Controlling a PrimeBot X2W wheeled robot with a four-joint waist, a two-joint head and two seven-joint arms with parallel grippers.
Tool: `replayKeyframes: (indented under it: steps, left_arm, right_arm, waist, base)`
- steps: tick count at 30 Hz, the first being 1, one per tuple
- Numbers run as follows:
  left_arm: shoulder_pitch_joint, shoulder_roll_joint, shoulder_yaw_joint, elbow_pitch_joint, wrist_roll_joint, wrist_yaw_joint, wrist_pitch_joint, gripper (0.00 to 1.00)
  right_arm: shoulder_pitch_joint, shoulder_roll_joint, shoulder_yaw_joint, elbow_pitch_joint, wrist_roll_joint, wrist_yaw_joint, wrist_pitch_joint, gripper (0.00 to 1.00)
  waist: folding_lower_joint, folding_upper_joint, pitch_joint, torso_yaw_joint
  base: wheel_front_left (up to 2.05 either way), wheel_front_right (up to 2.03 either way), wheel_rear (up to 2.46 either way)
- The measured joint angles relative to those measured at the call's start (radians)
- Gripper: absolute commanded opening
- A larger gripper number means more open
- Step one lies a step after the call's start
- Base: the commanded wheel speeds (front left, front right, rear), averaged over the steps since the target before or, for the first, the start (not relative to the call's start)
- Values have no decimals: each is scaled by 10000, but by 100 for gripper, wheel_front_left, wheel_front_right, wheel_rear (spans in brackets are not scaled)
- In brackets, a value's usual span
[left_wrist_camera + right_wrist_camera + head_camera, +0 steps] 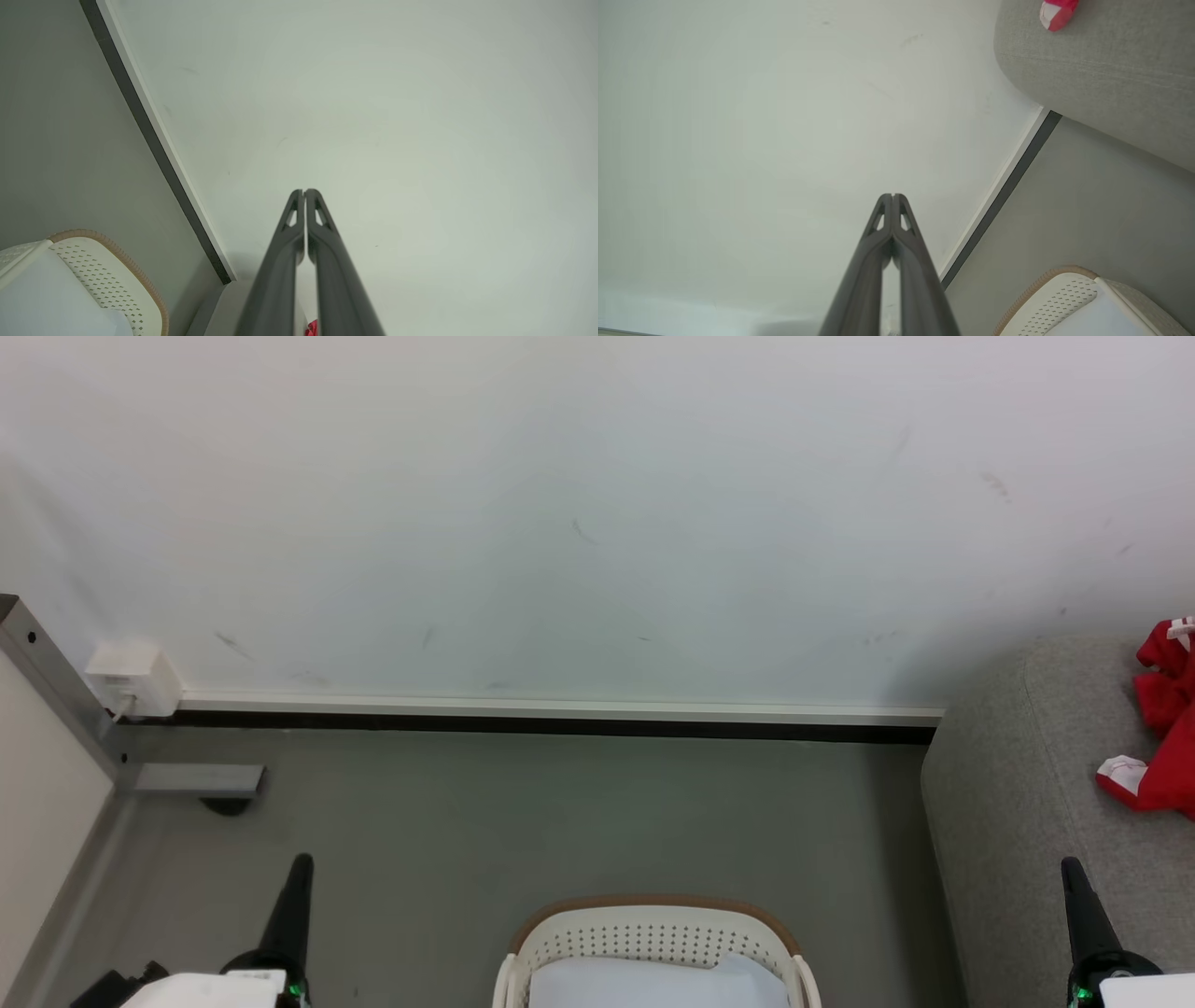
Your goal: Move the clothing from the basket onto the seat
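1. Two grippers flank the basket (653, 905): the left gripper (301, 870) stands off its left side and the right gripper (1072, 870) off its right side, neither touching it.
2. Both grippers have their fingers pressed together tip to tip, with nothing between them.
3. The clothing (1165, 728), red with white trim, lies crumpled on the seat (1018, 821), to the right of the basket and nearer the wall.
4. The clothing lies beyond the right gripper's tips, apart from them.
5. A pale cloth (653, 985) lies inside the basket.
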Motion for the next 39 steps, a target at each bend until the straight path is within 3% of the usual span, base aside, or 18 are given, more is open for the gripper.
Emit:
replayKeyframes:
  steps: [26, 39]
  left_arm:
    - [-193, -46, 286, -138, -1839, -42, 491, 0]
    - [-214, -50, 314, -153, -1975, -44, 525, 0]
  right_arm:
    - [-399, -19, -61, 36, 1891, 2, 500, 0]
    - [-419, -21, -69, 40, 2117, 2, 529, 0]
  waist:
    - [0, 0, 67, -129]
    - [-1, 0, 73, -142]
  base:
    - [0, 0, 0]
    - [0, 0, 0]
